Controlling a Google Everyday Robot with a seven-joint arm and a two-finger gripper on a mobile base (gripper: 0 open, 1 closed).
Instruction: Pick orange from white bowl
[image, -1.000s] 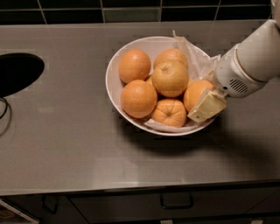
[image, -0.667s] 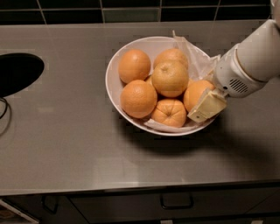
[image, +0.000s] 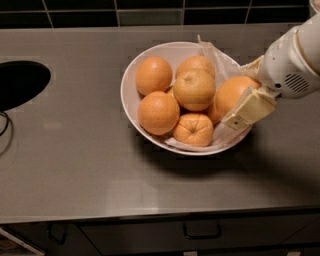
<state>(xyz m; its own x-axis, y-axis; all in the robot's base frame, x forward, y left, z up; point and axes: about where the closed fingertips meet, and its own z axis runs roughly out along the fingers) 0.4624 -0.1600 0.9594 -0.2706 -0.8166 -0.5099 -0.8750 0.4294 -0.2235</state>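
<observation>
The orange (image: 229, 94) sits at the right side of the white bowl (image: 131, 107), right of the frame's centre, its deep-orange round face turned toward the camera and partly covered on its lower right. The tool (image: 241, 94) comes in from the right edge and pinches this fruit: one cream, flat finger (image: 248, 108) lies slanted against its lower right side, and a tan strip of the other shows at its upper right edge, so the fruit is caught between them. Behind the tool, the arm's rounded white housing (image: 292, 65) fills the upper right corner. A crumpled sheet of thin white paper (image: 216, 54) lines the bowl's right half, rising behind the held fruit and spilling under it. Left of the held fruit lie several more, among them a paler yellowish fruit with a stem dimple (image: 194, 89) on top in the middle, another fruit (image: 198, 63) just behind it, a small ribbed one (image: 193, 129) at the bowl's near rim, and two smooth oranges on the left, one upper (image: 153, 75) and one lower (image: 158, 112), touching each other. The bowl stands on a grey table (image: 75, 150) that spans the frame. At the left edge is a dark round opening (image: 20, 82) in the table, with a thin dark cable (image: 5, 125) below it. Dark tiles (image: 150, 10) run along the top, and a drawer handle (image: 201, 231) shows at the bottom.
</observation>
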